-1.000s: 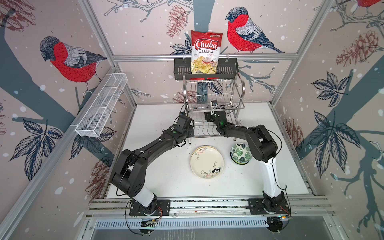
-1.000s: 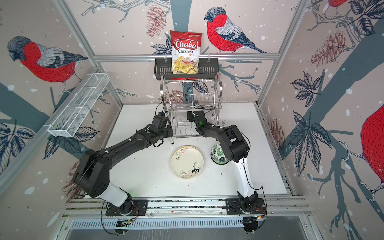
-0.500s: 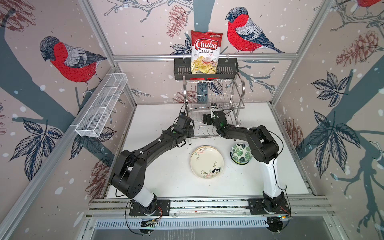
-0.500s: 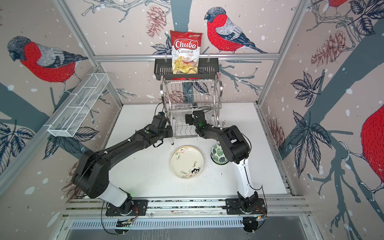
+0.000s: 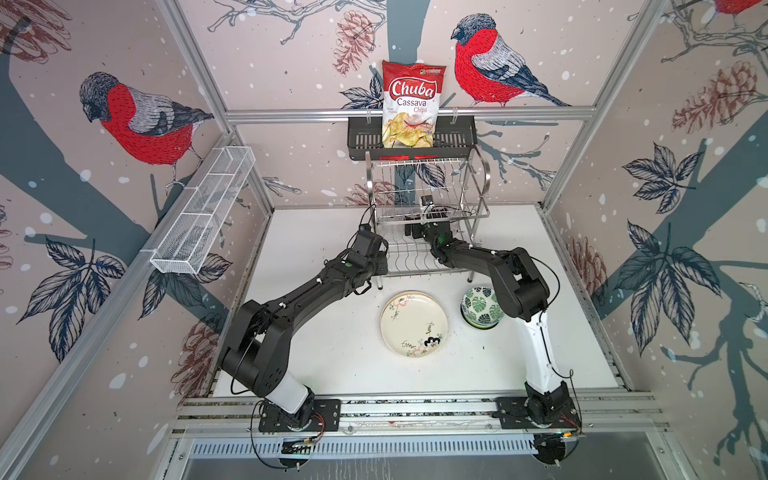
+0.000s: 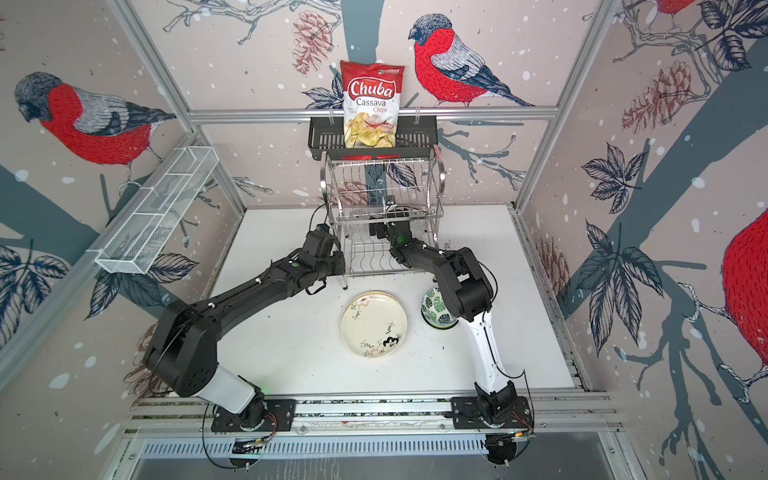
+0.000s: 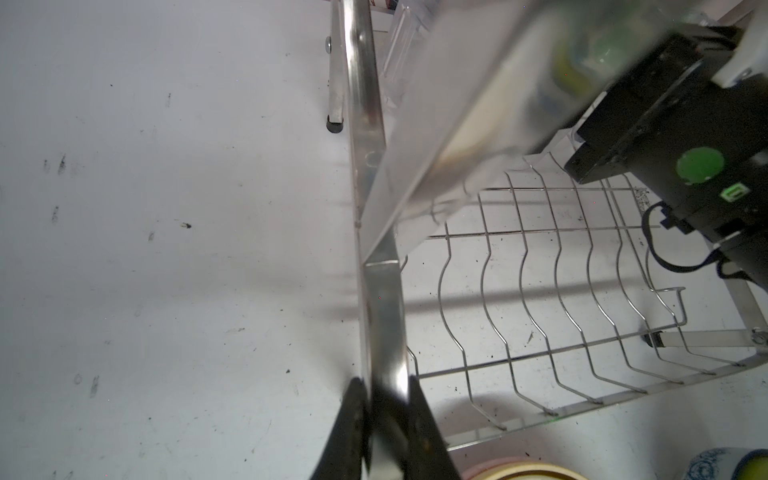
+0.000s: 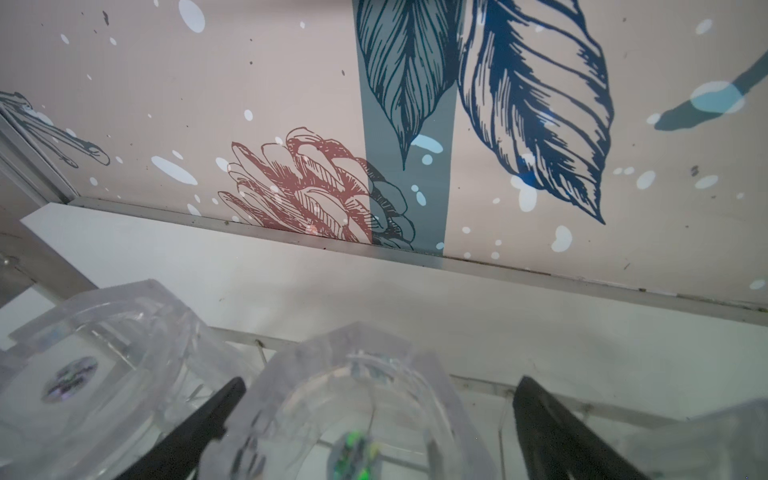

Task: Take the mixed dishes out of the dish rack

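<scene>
While I read the cell from left to right, mesh tray [image 5: 199,216]: white, hung on the left wall, no part of this job.
Left hand [image 7: 386,386]: clenched on the flat chrome side bar of the dish rack [image 5: 415,259], at its near-left corner. I judge it is bracing the frame.
Rack contents: the lower wavy slots are bare in the left wrist view. I see only clear tumblers in it, at the far end.
Target tumbler [image 8: 357,415]: straight ahead of the right hand, toward the far wall, between its two fingers. Its long axis is roughly level, and its base looks to be facing me, though I can't be sure.
Neighbour tumbler [image 8: 83,365]: just beside the target.
Right hand [image 8: 376,388]: released, jaws spread wide either side of the glass and not yet pinching. Whether a finger touches the wall I can't tell.
Nearer arm: the right, clearly; the left is occupied.
Coming move: my guess is close across the tumbler, lift it clear of the wires, then bring it nearer.
Plates [image 5: 413,324]: stacked flat on the table [image 5: 332,353] on the near side of the rack, cream floral one on top.
Bowls [image 5: 482,305]: nested just right of the plates, green-leaf one on top.
Writing: the chips bag [image 5: 411,104] reads "Chuba Cassava Chips" and stands in the black basket [image 5: 361,139] above the rack. The neighbour tumbler's shiny round sticker is unreadable.
</scene>
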`<move>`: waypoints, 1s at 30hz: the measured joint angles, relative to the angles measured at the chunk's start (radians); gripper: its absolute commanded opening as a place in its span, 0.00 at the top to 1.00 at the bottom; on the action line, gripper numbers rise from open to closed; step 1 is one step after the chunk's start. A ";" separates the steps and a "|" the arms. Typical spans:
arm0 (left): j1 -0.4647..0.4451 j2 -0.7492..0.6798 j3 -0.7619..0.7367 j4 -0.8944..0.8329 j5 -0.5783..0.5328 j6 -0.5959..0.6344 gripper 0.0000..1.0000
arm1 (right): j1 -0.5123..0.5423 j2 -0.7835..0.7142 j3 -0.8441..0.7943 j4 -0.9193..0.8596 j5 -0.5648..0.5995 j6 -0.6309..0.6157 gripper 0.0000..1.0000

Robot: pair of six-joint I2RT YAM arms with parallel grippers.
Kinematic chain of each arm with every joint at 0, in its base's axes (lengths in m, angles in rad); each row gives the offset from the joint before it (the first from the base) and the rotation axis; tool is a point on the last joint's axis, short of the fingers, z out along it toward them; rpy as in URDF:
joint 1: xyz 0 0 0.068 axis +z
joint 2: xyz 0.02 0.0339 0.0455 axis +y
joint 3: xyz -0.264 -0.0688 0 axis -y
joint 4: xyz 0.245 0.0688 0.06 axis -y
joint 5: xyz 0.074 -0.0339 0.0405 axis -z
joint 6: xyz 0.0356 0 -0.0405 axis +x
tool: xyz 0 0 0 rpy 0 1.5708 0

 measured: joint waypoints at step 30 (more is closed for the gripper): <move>0.000 -0.017 -0.008 -0.012 0.000 -0.004 0.93 | 0.022 -0.089 -0.109 -0.055 -0.031 0.000 0.38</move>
